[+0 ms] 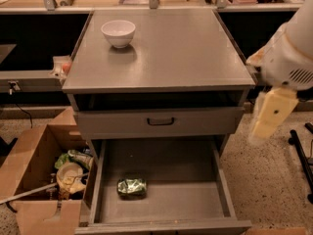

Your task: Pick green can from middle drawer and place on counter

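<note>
At the right edge of the frame the pincer [268,117] hangs just beside the desk [171,58], clear of the open drawer [166,202]. I cannot tell whether it is spread or pressed together. The green can [131,186] lies on its side on the drawer floor, lower left of centre. A white bowl [118,32] stands at the desk's upper left.

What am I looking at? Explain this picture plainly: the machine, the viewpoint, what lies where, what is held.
One camera looks down at a grey drawer cabinet from the front. The white and cream shape at right is a robot arm; its gripper hangs beside the cabinet, touching nothing. A white bowl stands on the counter. The middle drawer is pulled open; the green can lies on its side on its floor. A cardboard box of clutter sits left, on the ground.
</note>
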You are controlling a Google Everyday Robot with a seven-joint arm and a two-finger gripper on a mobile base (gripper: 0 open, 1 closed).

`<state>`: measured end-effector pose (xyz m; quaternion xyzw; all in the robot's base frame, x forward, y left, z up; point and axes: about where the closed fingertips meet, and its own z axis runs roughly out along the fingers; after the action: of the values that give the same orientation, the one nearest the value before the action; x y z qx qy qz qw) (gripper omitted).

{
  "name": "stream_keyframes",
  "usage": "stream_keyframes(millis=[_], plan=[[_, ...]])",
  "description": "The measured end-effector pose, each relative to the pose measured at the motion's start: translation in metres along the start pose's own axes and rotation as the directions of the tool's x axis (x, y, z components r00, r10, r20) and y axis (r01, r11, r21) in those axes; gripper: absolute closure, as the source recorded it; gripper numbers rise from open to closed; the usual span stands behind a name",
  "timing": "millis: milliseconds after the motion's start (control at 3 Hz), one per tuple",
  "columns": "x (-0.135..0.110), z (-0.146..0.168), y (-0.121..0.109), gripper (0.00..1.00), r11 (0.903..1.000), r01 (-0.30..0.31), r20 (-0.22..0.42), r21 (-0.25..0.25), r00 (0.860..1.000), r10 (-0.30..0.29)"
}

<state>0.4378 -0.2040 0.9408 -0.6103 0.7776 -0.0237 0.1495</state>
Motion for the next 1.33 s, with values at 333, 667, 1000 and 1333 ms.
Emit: stream_keyframes(millis=[333, 667, 1000, 1333], plan=[[-0.028, 0.064, 0.029, 0.00, 0.9994, -0.003, 0.052, -0.033, 0.999, 0.005], [-0.053, 0.173, 0.083, 0.00, 0.9849, -0.034, 0.121, -0.170, 0.991, 0.055], [-0.061, 0.231, 0.115, 0.00, 0.9593, -0.056, 0.162, -0.277, 0.981, 0.105], [-0.061, 0.241, 0.118, 0.00, 0.9574, -0.058, 0.163, -0.283, 0.981, 0.108]])
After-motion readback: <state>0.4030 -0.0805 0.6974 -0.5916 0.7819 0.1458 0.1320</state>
